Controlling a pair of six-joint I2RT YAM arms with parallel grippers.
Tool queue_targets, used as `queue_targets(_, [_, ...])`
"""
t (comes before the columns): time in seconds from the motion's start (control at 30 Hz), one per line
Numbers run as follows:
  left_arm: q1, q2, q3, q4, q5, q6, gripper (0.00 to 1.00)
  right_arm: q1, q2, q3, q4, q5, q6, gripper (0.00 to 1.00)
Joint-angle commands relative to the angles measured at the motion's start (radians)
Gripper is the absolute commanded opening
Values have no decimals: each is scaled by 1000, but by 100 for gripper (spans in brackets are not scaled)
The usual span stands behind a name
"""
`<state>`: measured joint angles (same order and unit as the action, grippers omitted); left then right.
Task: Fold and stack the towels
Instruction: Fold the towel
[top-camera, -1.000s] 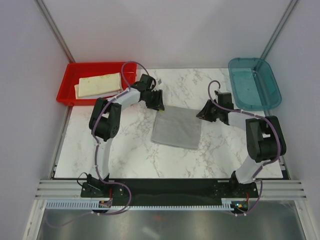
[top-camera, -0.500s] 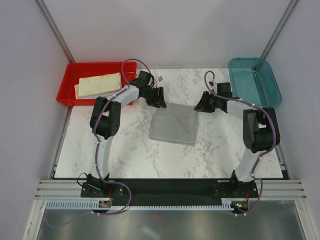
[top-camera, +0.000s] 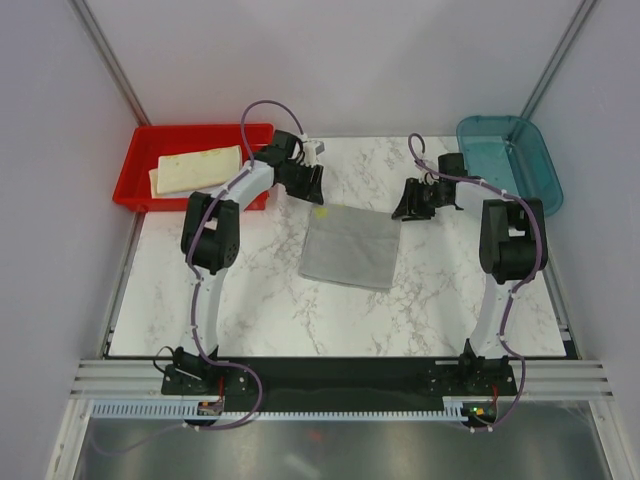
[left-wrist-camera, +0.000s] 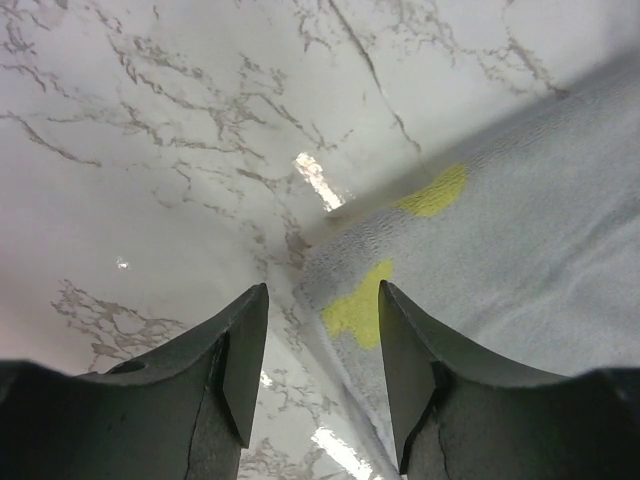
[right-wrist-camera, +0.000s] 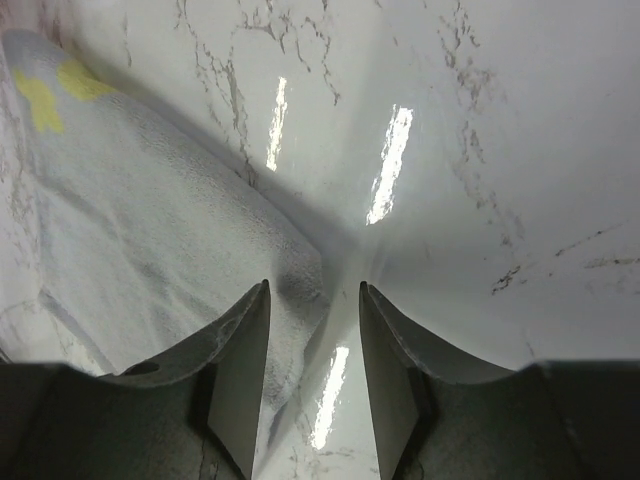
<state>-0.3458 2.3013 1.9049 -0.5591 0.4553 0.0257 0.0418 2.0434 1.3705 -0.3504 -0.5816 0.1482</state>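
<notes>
Under the left pincer (top-camera: 309, 188) (left-wrist-camera: 322, 290) lies bare marble table (top-camera: 250, 290), free on its outer side and ahead of it. The only edge close by is the corner of the grey towel (top-camera: 350, 248) (left-wrist-camera: 500, 260), which sits just below the gap between the 2 fingers. That corner carries 2 yellow patches (left-wrist-camera: 358, 310), one right at the inner finger and one a little further ahead. The fingers are spread, with nothing between them and nothing touching the cloth.

The right pincer (top-camera: 403, 211) (right-wrist-camera: 314, 287) hangs over the towel's other far corner. The cloth's rounded corner ends beneath its inner finger, and open marble stretches ahead and to its outer side. Its 2 fingers are also spread and hold nothing.

The grey towel lies flat on the table between the 2 pincers and towards the arm bases. Its far edge runs from one pincer to the other. It is close to square, its slightly longer side lying along that line, and it is turned a little so the left far corner sits further away than the right one.

Beyond the left pincer's outer side a red tray (top-camera: 140, 170) holds folded cream towels (top-camera: 198, 168). Beyond the right pincer's outer side stands a teal bin (top-camera: 540, 150)
</notes>
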Motion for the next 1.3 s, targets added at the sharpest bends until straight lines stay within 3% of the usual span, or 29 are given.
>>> queue_targets(0.0, [14,46,46,-35,19,114,55,-6,24,61,-47,-60,-76,48])
queue_targets(0.23, [48,84,103,-47,115,137,56,-28,55,70,-53,-96,-113,48])
queue_targets(0.53, [65,125,167,-90,285,172,49,-36,109,119,-65,-162,-139,41])
queue_targets(0.67, [65,126,169,-105,281,177,48,-36,115,122,-65,-169,-141,37])
queue_targets(0.73, [64,129,178,-113,275,183,54,-36,112,124,-64,-175,-139,35])
queue_targets(0.93, [65,141,203,-153,221,184,54,-36,113,139,-65,-205,-164,24])
queue_targets(1.27, [61,142,217,-202,132,224,58,-36,146,159,-62,-248,-159,20])
